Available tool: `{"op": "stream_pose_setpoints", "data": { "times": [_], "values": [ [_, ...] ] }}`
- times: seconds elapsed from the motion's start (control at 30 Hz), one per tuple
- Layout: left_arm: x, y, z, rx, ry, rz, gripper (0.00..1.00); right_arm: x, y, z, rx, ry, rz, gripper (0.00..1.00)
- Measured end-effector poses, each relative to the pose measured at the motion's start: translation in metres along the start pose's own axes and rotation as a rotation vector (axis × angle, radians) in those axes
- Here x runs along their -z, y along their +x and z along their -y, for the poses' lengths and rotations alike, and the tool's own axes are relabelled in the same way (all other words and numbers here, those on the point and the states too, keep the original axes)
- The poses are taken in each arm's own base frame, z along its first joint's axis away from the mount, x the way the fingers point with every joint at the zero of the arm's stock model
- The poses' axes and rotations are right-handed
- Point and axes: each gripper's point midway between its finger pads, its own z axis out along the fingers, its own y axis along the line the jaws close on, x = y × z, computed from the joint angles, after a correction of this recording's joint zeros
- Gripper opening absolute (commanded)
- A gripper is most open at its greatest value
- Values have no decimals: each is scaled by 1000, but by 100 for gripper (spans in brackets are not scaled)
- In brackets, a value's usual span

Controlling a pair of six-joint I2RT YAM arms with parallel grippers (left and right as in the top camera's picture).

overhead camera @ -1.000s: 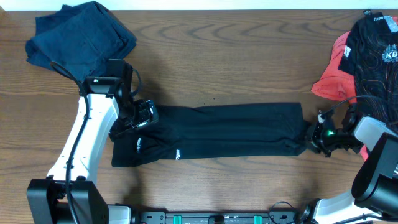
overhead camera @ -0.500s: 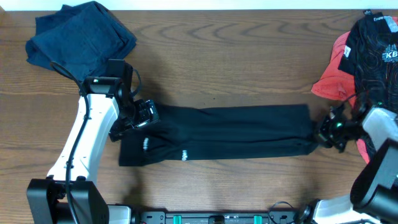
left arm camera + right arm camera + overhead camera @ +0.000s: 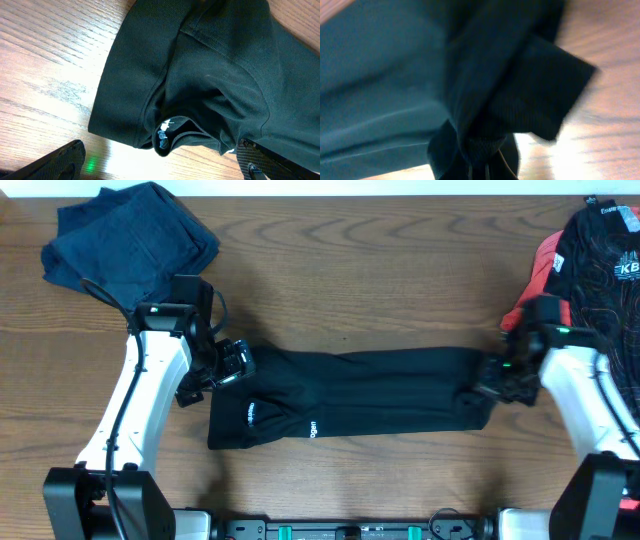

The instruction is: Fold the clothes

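Far left, navy garment (image 3: 130, 235) heaped. Left hand (image 3: 222, 367) spread wide, empty, by the left end of the black garment (image 3: 360, 390), narrowed to a long band on the tabletop (image 3: 400, 280); crosswise folds likely left. Right hand (image 3: 492, 377) pinched shut on its right end. Far right, crumpled pile (image 3: 590, 270) waiting.

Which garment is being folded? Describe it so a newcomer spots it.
On the wooden table, look at the middle. The black garment lies there stretched sideways, its right end in the shut right gripper. Unlike the navy heap and the coral and printed heap, it is plain with small white logos.
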Motion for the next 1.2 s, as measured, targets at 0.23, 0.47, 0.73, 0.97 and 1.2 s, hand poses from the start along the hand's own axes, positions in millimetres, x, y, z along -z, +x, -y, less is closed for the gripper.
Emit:
{"op": "stream_pose_setpoints", "data": {
  "times": [0.23,0.47,0.73,0.97,1.2],
  "values": [
    [0,0,0,0,0,0,98,-6,19,-61,194,-4,37,1],
    [0,0,0,0,0,0,98,-9,45,-101,333,-19,43,1],
    [0,0,0,0,0,0,98,-10,61,-118,392,-29,43,32],
    [0,1,0,0,-2,-3,98,-13,66,-123,407,-34,35,43],
    [0,1,0,0,-2,-3,98,-11,68,-122,405,-31,21,50]
  ]
}}
